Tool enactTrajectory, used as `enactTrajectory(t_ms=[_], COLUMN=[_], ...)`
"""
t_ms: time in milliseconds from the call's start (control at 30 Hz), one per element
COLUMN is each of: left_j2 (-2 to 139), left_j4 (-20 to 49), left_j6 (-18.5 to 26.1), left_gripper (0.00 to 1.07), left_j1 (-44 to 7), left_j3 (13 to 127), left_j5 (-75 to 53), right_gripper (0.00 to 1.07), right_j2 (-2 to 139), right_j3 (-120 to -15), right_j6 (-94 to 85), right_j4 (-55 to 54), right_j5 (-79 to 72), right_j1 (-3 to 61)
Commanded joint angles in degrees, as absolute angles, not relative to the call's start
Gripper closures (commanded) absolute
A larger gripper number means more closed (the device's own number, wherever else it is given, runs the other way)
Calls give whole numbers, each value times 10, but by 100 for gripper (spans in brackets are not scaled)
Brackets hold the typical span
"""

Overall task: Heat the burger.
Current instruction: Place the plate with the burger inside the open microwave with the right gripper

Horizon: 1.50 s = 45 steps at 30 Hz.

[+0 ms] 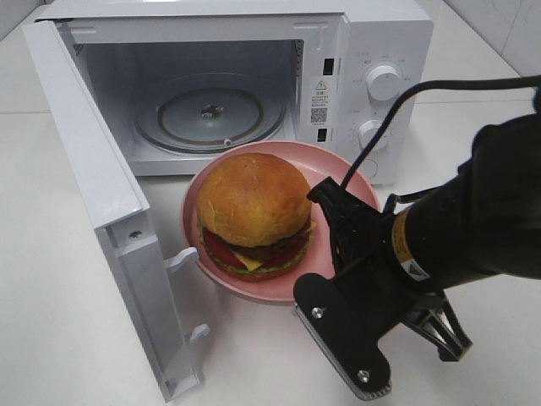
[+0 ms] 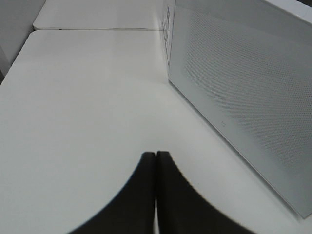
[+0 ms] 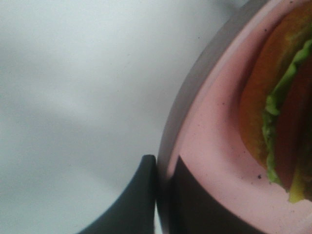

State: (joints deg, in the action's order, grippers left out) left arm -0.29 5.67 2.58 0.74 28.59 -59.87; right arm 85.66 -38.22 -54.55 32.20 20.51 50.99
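High view: right gripper (image 1: 325, 196) pinches the pink plate (image 1: 254, 292) at its near rim; burger (image 1: 254, 211) sits on it, just outside the open microwave (image 1: 372, 51), turntable (image 1: 211, 114) straight beyond.
Left wrist: left gripper (image 2: 156, 163) pressed together, empty, beside a white perforated panel (image 2: 243, 97).
Right wrist: 1 jaw on each side of the rim.

A high camera in front looks steeply down on the open microwave (image 1: 372, 51) and the pink plate (image 1: 338, 165) before it. The left wrist camera looks slantwise down on the tabletop (image 2: 73, 97) beside the microwave's white dotted panel. The right wrist camera presses close to the plate's rim, sharing plate and burger (image 3: 287, 97) with the high view.
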Motion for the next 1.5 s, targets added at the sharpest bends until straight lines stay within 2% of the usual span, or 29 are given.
enactTrajectory(t_ms=[33, 267, 567, 733, 1100, 1500], left_j2=[-14, -14, -14, -14, -14, -14], left_j4=[58, 58, 58, 58, 58, 58], left_j6=[25, 25, 25, 25, 25, 25], left_gripper=[107, 107, 107, 107, 107, 107], left_j1=[9, 9, 9, 9, 9, 9], left_j3=[284, 284, 284, 284, 284, 284], left_j5=[-593, -593, -593, -593, -593, -593], right_gripper=[107, 107, 107, 107, 107, 107], right_j2=[889, 929, 973, 1000, 1066, 1181], right_j3=[-433, -485, -548, -585, -692, -875], right_j6=[-568, -610, -788, -821, -820, -753], right_j4=[330, 319, 173, 150, 147, 137], right_j5=[172, 163, 169, 178, 230, 316], right_j1=[506, 480, 438, 423, 406, 406])
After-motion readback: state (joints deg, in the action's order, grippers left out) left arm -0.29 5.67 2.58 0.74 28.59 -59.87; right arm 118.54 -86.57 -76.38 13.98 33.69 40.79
